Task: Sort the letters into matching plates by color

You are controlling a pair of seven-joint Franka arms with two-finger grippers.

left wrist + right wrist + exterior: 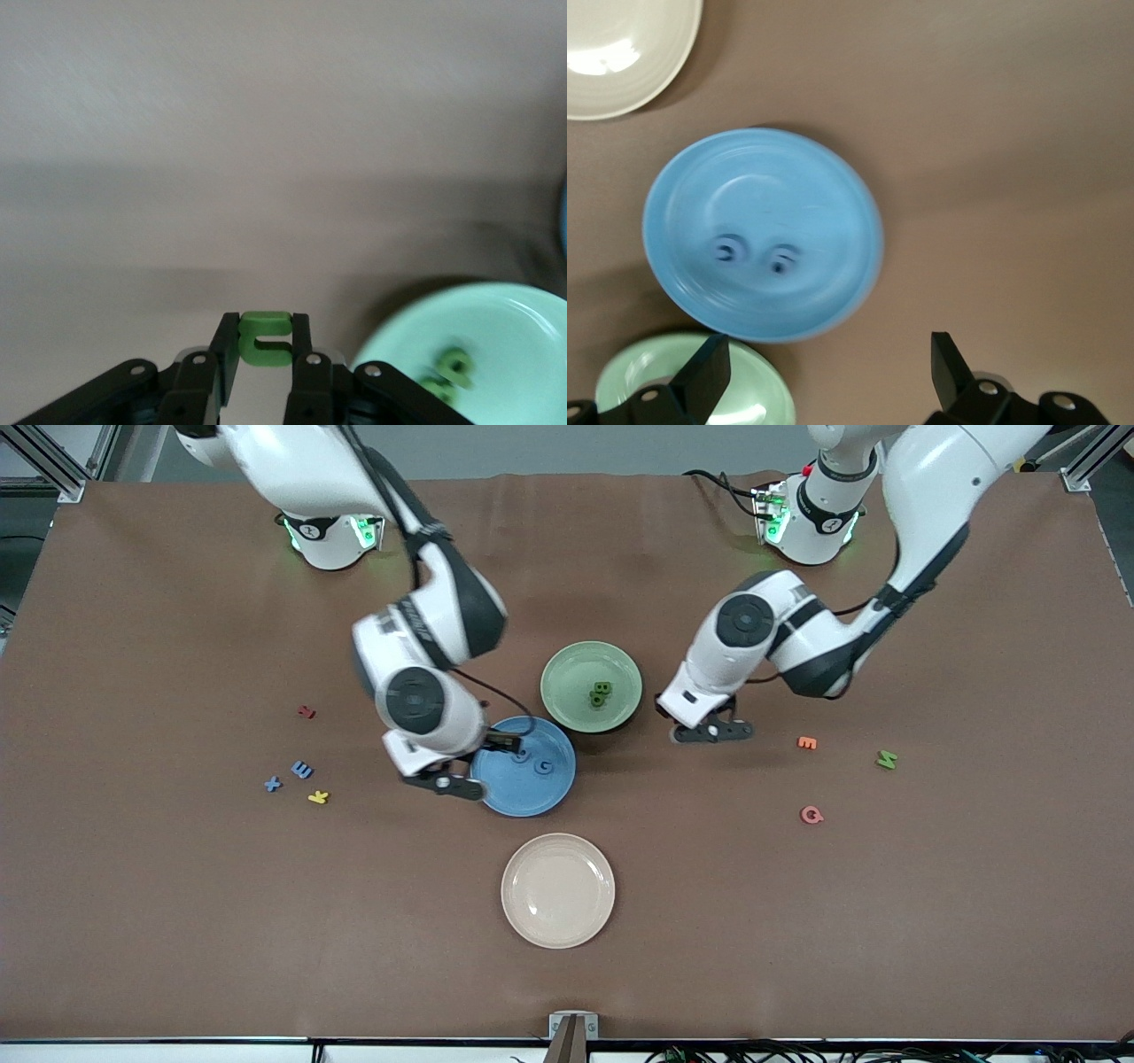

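A green letter (265, 337) is held between the shut jaws of the left gripper (713, 732), which hangs over bare bench just beside the green plate (567, 669), toward the left arm's end of the bench. The coming move appears to turn on that one relation: the plate lies a short way sideways from the held piece, toward the middle of the bench, so a small carry over the rim should be enough before release. In the left wrist view the piece is a blocky C-like shape, clamped across its width with its open side turned sideways.

The right gripper (443, 783) is at the edge of the blue plate (518, 797), on the side toward the right arm's end of the bench; its jaws are spread wide and nothing is held in them.

Counted: two blue letters (532, 763) lie in the blue plate and two more, an E (302, 770) and an X (273, 784), lie on the bench toward the right arm's end, nearer the right arm. Two green letters (601, 693) lie touching in the green plate, one is held, and one green Z or N lies on the bench toward the left arm's end. A cream plate (532, 917), nearest the front camera, holds nothing. A red piece (306, 712), a yellow piece (318, 797), an orange piece (807, 742) and a pink piece (811, 814) are also seen.
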